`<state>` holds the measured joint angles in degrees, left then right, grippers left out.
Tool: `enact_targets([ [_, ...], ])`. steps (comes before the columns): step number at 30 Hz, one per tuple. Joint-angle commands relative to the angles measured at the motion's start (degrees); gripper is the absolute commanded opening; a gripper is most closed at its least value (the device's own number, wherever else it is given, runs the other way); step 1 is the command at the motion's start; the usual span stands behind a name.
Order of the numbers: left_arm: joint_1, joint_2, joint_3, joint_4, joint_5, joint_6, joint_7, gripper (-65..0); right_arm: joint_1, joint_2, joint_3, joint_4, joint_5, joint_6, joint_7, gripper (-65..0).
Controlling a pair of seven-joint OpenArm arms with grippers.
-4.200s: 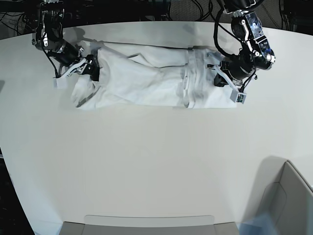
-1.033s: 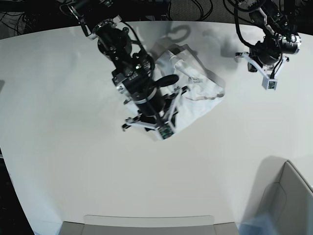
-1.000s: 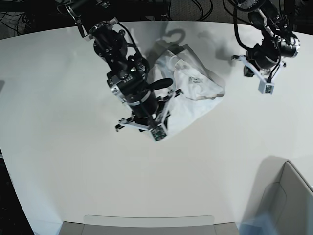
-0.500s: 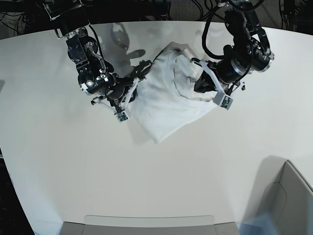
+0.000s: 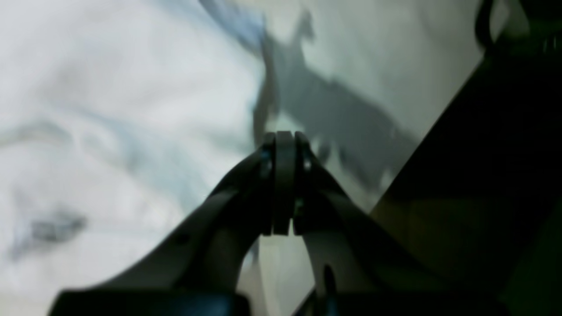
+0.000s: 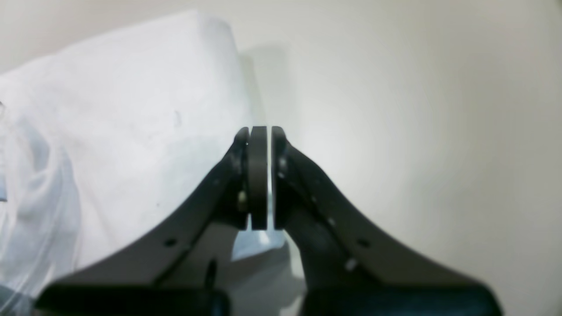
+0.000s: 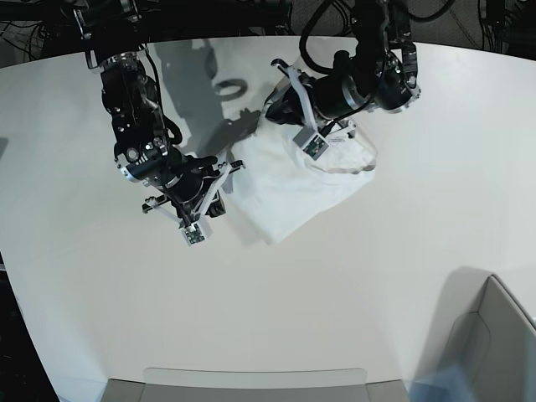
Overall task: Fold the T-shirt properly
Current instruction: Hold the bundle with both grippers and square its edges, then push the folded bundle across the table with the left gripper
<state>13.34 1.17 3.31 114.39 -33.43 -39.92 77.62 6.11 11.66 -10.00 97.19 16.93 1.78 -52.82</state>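
The white T-shirt (image 7: 293,180) lies as a compact, wrinkled folded bundle at the table's middle back. My left gripper (image 7: 272,100) is shut at the bundle's far left corner. In the left wrist view it (image 5: 283,140) shows shut and empty, with blurred cloth (image 5: 88,109) to its left. My right gripper (image 7: 228,172) is shut beside the bundle's left edge. In the right wrist view it (image 6: 259,134) shows shut over bare table, with the shirt (image 6: 123,109) to its left and a bit of cloth under the fingers.
The white table (image 7: 335,293) has a dark far edge with cables behind it. A grey bin (image 7: 494,335) stands at the front right. A flat grey tray (image 7: 251,381) lies at the front edge. Arm shadows fall on the table behind the shirt.
The shirt went from a long strip to a compact bundle. Over the last half second my left gripper moved left to its far corner, and my right gripper shifted slightly toward the front.
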Motion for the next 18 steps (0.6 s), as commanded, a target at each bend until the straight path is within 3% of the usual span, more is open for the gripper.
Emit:
enact_targets([
  [1,-0.38,-0.07,0.51,0.82,-1.08,-0.08,-1.45,-65.0,2.46,-0.45,0.29,-1.41,-0.09,-0.07,1.34,-63.7],
  [6,-0.73,-0.25,-2.65,-3.66,6.49,-0.08,-2.94,-65.0,5.54,-0.54,0.29,-10.37,-0.09,-0.07,1.43,-63.7],
  [8,-2.31,-2.44,-2.65,-6.39,9.83,-0.08,-3.65,-65.0,5.45,-0.54,-0.59,-11.6,-0.18,-0.07,1.34,-63.7],
  [15,-5.39,-8.69,-3.0,-14.92,10.79,-0.08,-5.05,-65.0,0.79,2.63,-10.53,-10.11,-0.18,-0.07,0.91,-63.7],
  [18,-8.64,-9.92,-7.14,-17.11,10.79,-0.08,-7.87,-65.0,-3.6,4.38,-13.96,-5.45,-0.09,-0.07,0.55,-63.7],
])
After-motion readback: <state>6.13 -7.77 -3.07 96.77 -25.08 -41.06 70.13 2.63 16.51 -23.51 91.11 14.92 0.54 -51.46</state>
